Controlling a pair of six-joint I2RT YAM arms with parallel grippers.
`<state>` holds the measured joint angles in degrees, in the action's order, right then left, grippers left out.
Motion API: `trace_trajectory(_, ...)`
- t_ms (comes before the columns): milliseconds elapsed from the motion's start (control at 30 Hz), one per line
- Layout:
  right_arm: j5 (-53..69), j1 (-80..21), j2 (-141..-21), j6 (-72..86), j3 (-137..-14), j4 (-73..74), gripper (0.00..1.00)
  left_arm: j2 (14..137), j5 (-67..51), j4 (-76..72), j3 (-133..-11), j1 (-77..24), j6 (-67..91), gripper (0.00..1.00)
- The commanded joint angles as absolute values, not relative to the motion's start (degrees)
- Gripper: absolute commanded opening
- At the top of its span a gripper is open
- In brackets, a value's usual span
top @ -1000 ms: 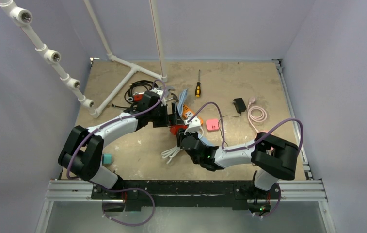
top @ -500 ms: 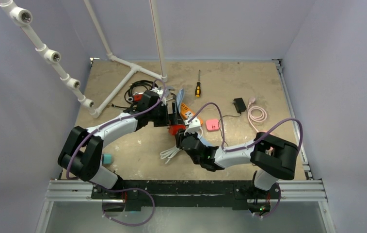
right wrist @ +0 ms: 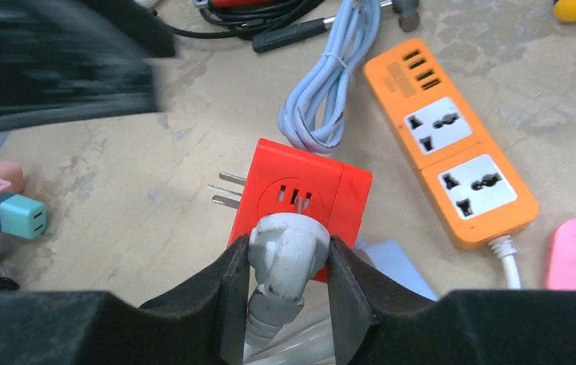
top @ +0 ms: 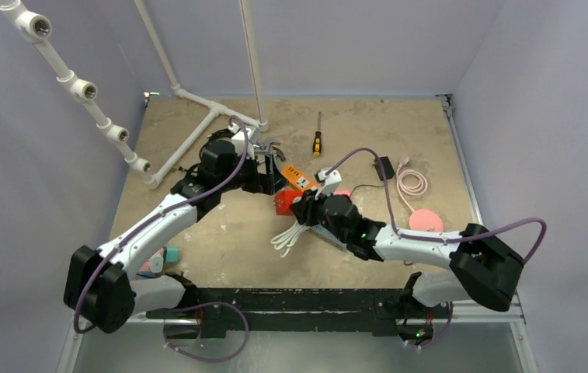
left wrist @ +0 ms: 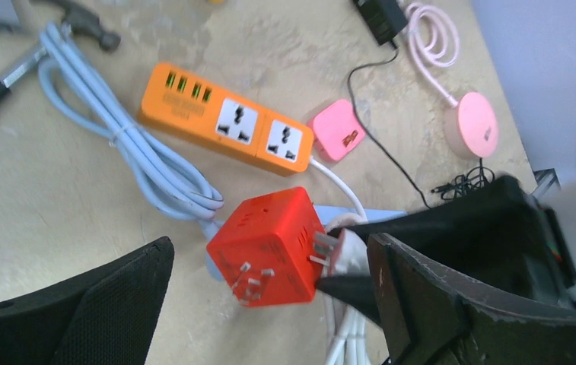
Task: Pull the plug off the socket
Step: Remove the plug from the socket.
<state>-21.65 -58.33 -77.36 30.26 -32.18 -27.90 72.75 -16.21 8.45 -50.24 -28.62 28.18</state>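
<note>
Above the sandy table [top: 399, 124], near its middle, hangs the red cube socket [right wrist: 303, 194], with the white plug [right wrist: 284, 255] seated in one face. The left gripper [left wrist: 269, 255] hangs over the cube with its jaws spread wide to either side, touching nothing that shows. The right gripper [right wrist: 286, 277] has its jaws clenched on the plug's rounded body, one on each flank. The cube looks like a light, rigid plastic block, so I judge it will trail after the plug unless something pins it. Its flat sides offer the free jaws a square hold, clear of its own prongs [right wrist: 224, 190]. The plug is hard, smooth plastic narrowing toward its white cord [top: 287, 237], so a grip could slide back. Holding the wide part nearest the socket and drawing straight out seems safest. A sliver of metal pins [left wrist: 321, 245] shows between plug and cube, suggesting the fit is partly loosened.
</note>
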Motion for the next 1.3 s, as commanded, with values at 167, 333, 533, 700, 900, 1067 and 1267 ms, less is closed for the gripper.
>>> trace_trajectory(167, 6.7, -43.5, -72.9, 25.3, -34.3, -28.5, 0.0, 63.1, -21.1, 7.6, -48.9, -31.8, 11.9, 0.94)
trace_trajectory(333, 14.7, -40.2, -72.3, 23.7, -34.6, -28.2, 0.0, 63.7, -16.0, 10.3, -48.1, -37.4, 5.1, 0.93)
trace_trajectory(533, 11.9, -39.2, -69.8, 24.3, -32.1, -28.6, 0.0, 65.2, -12.0, 10.7, -48.9, -37.6, 5.5, 0.94)
trace_trajectory(700, 8.0, -39.2, -61.3, 24.9, -32.9, -23.7, 0.0, 66.1, -10.4, 9.9, -48.6, -37.5, 6.4, 0.95)
trace_trajectory(900, -12.3, -39.1, -51.5, 23.4, -42.6, -7.7, 0.0, 68.2, -7.4, 10.4, -49.6, -35.9, 10.1, 0.96)
trace_trajectory(1067, -26.6, -38.9, -50.7, 21.5, -51.9, 1.7, 0.0, 68.0, -7.1, 9.5, -49.3, -32.6, 13.7, 0.96)
trace_trajectory(1267, -39.1, -38.1, -52.5, 16.0, -62.4, 6.0, 0.0, 67.1, -5.5, 9.9, -49.1, -32.5, 14.0, 0.96)
